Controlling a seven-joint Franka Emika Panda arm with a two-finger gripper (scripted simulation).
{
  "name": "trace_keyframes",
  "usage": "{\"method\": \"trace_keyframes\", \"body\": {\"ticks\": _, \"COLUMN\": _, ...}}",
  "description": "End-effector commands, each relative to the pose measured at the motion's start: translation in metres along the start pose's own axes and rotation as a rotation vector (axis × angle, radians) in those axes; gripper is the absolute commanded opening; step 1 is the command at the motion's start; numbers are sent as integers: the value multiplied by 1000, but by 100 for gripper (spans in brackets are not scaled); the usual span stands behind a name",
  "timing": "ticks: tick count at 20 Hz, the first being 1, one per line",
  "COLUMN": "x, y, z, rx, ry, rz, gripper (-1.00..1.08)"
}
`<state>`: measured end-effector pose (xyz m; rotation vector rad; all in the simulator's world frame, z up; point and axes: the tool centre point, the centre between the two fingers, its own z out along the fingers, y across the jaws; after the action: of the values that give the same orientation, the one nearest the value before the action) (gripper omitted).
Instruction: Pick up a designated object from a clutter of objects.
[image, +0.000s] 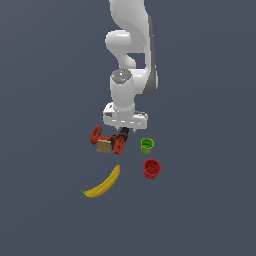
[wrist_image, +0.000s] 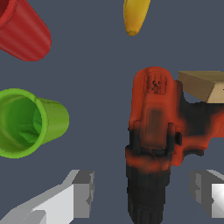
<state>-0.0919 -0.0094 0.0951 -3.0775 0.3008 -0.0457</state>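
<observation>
On my exterior view the drill (image: 111, 140) sits in the middle of the clutter, directly beneath the arm's hand. I read it as red-orange with black parts: an orange block at its end toward the exterior view's left, an orange body with a black nose at the other end, tucked under the gripper (image: 125, 131). The small tan block (image: 104, 146) lies in front of its middle and covers part of it, so I cannot follow the full L shape from here.

Moving toward the exterior view's right, the green cup (image: 147, 145) stands just beside the drill, and the red cup (image: 151, 168) is near it, a bit closer to the camera. The banana (image: 103, 184) lies apart from them, nearer the camera.

The wrist view gives me the drill (wrist_image: 153, 127) up close: an orange rounded housing, a black ribbed chuck cut off at the frame edge, and a dark handle running off to the side, where the tan block (wrist_image: 205, 85) overlaps it. The green cup (wrist_image: 26, 122), red cup (wrist_image: 22, 28) and banana (wrist_image: 135, 15) are all cropped by the frame.

The gripper (wrist_image: 146, 194) is spread wide; one grey finger (wrist_image: 81, 192) shows on each side of the chuck, with a gap between each and the drill. Nothing is grasped.
</observation>
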Motion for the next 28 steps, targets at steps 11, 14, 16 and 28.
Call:
{"method": "trace_keyframes", "body": {"ticks": 11, "x": -37, "y": 18, "z": 33, "rx": -12, "ry": 17, "rz": 62, "gripper": 68}}
{"method": "trace_keyframes", "body": {"ticks": 14, "x": -39, "y": 19, "z": 35, "rx": -13, "ry": 18, "rz": 66, "gripper": 68}}
{"method": "trace_keyframes", "body": {"ticks": 16, "x": -39, "y": 19, "z": 34, "rx": -13, "ry": 17, "rz": 65, "gripper": 68}}
{"method": "trace_keyframes", "body": {"ticks": 28, "x": -40, "y": 19, "z": 60, "rx": -13, "ry": 18, "rz": 66, "gripper": 68}}
